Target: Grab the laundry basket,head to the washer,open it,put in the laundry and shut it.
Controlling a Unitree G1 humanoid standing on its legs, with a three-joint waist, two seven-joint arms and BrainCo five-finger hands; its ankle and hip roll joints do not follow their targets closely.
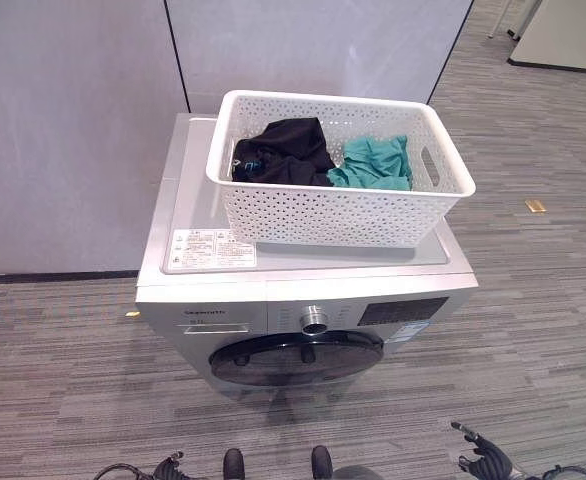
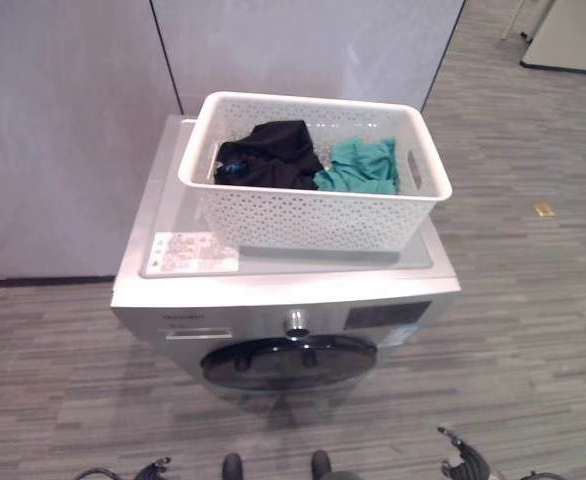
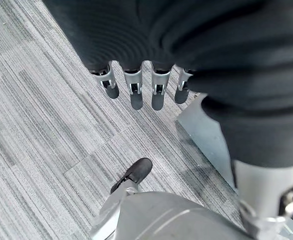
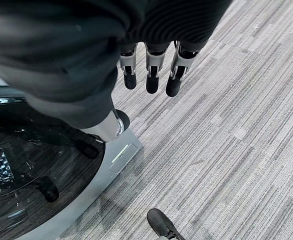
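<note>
A white perforated laundry basket (image 1: 333, 215) stands on top of the silver front-loading washer (image 1: 188, 200). Inside it lie a black garment (image 1: 283, 150) and a teal garment (image 1: 373, 165). The washer's round dark door (image 1: 298, 358) is closed; its glass (image 4: 26, 160) shows beside my right hand. My left hand (image 3: 136, 90) hangs low over the carpet in front of the washer, fingers straight and holding nothing. My right hand (image 4: 151, 75) hangs low at the washer's front right, fingers also straight and empty. Both hands (image 1: 168, 468) (image 1: 483, 460) are well below the basket.
A grey partition wall (image 1: 63, 120) stands right behind the washer. Striped grey carpet (image 1: 543, 300) spreads to the right and in front. A small yellow object (image 1: 536, 206) lies on the floor at right. A white cabinet (image 1: 563, 35) is far back right.
</note>
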